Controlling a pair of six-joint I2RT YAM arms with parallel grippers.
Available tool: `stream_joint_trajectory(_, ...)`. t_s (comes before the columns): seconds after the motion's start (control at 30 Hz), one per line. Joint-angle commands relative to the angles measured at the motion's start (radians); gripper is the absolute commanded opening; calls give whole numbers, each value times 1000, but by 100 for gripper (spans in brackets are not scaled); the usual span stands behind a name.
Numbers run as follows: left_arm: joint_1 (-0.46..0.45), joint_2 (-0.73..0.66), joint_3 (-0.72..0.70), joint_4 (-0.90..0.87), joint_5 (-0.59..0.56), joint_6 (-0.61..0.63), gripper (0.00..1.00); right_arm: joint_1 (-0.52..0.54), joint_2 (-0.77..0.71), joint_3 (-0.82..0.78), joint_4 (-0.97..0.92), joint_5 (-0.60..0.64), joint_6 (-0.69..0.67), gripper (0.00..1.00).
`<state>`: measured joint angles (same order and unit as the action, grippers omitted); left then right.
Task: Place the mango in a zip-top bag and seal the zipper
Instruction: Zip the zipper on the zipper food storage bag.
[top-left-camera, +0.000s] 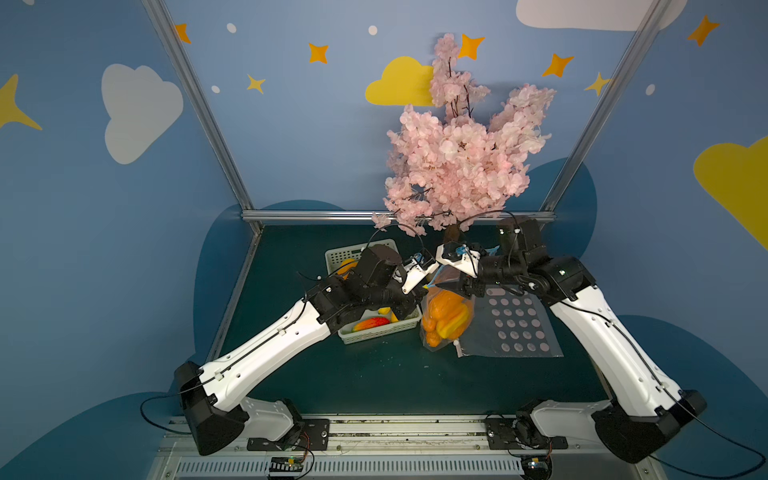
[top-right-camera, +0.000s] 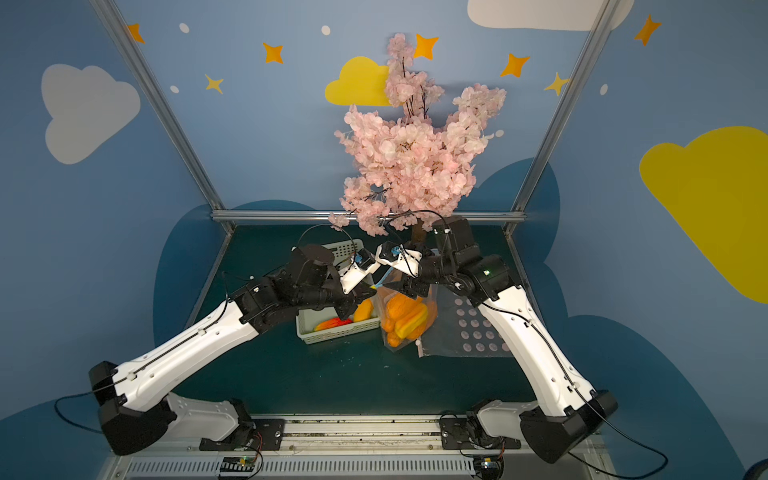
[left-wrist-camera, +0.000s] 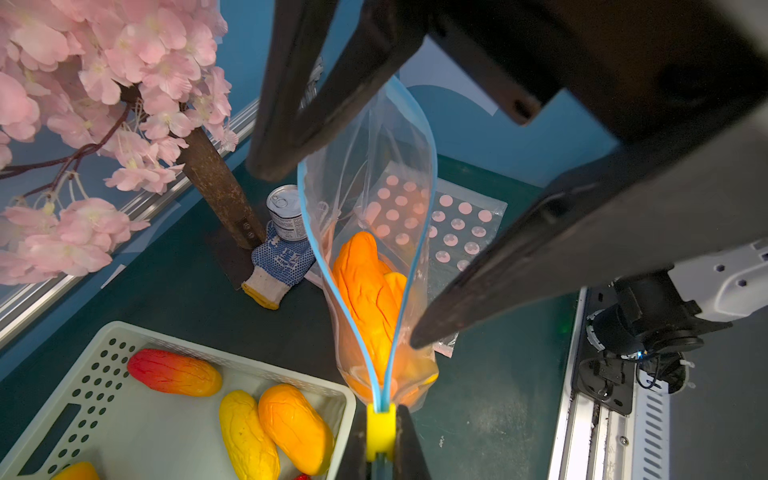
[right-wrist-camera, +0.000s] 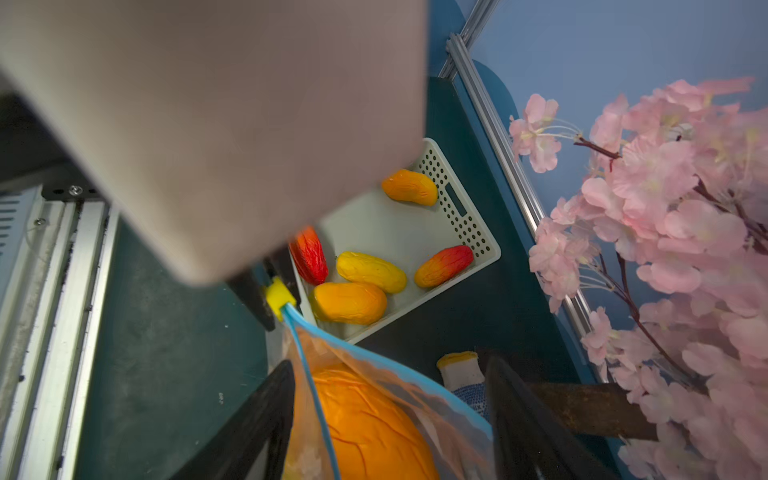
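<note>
Dark green tabletop (top-left-camera: 374, 382), cloud-and-star walls: in both top views a white basket (top-left-camera: 374, 336) of loose fruit sits with the zip-top bag (top-left-camera: 446, 332) standing upright just beside it, several orange and yellow mangoes inside. The left gripper (top-left-camera: 422, 286) and right gripper (top-left-camera: 455, 282) meet at the bag's mouth, beside the basket. A dotted spare bag (top-left-camera: 515, 328) lies flat beyond the zip-top bag from the basket.

Left wrist view: the left gripper (left-wrist-camera: 381, 440) is clamped on the yellow slider (left-wrist-camera: 380, 419) at one end of the blue zipper, just beside the basket's rim (left-wrist-camera: 249, 357). The zipper track gapes apart, the mangoes (left-wrist-camera: 365, 291) visible below. The right gripper (left-wrist-camera: 340, 253) stands wide apart, straddling the mouth.

Right wrist view: the right gripper (right-wrist-camera: 388, 365) has its fingers (right-wrist-camera: 257, 415) spread either side of the bag (right-wrist-camera: 415, 399); whether they touch the film is unclear. The slider (right-wrist-camera: 279, 297) sits at the basket's (right-wrist-camera: 407, 232) edge.
</note>
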<state>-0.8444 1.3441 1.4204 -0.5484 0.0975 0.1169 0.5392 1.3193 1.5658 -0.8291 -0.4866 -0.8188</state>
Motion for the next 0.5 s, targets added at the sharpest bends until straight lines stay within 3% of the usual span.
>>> stream_joint_trajectory(0.0,12,-47,-9,13,26,18,3,-5,19,56,-53,-47,-139,71)
stream_joint_trajectory(0.3,26,-78,-44,21,27,32,3,26,78,66,-91,-105,-162,65)
stream_joint_trajectory(0.47,62,-105,-73,7,-33,27,3,85,127,98,-88,-100,-145,64)
